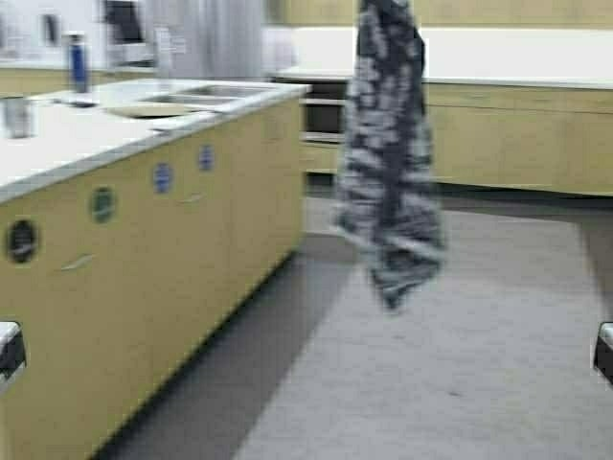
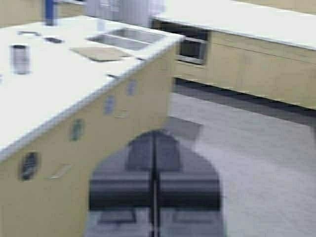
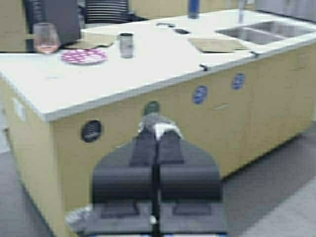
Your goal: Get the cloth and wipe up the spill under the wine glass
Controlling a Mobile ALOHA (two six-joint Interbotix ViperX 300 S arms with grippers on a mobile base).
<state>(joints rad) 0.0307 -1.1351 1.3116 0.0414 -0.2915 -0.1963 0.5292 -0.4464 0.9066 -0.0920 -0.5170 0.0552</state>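
The cloth (image 1: pixel 388 153), black, grey and white floral, hangs limp in mid-air over the floor, right of the island; its top runs out of the high view. In the right wrist view my right gripper (image 3: pixel 157 137) is shut on a bunched bit of the cloth (image 3: pixel 159 124) at its fingertips. The wine glass (image 3: pixel 45 38), with pink liquid, stands on the far corner of the island counter (image 3: pixel 148 64); no spill is discernible. My left gripper (image 2: pixel 154 142) is shut and empty, held over the floor beside the island.
The yellow island (image 1: pixel 144 249) fills the left. On it are a steel tumbler (image 3: pixel 126 44), a pink plate (image 3: pixel 83 56), brown paper (image 3: pixel 215 44), a sink (image 1: pixel 206 93) and a blue bottle (image 1: pixel 78 62). Cabinets (image 1: pixel 517 134) line the back; grey floor (image 1: pixel 431 383) lies ahead.
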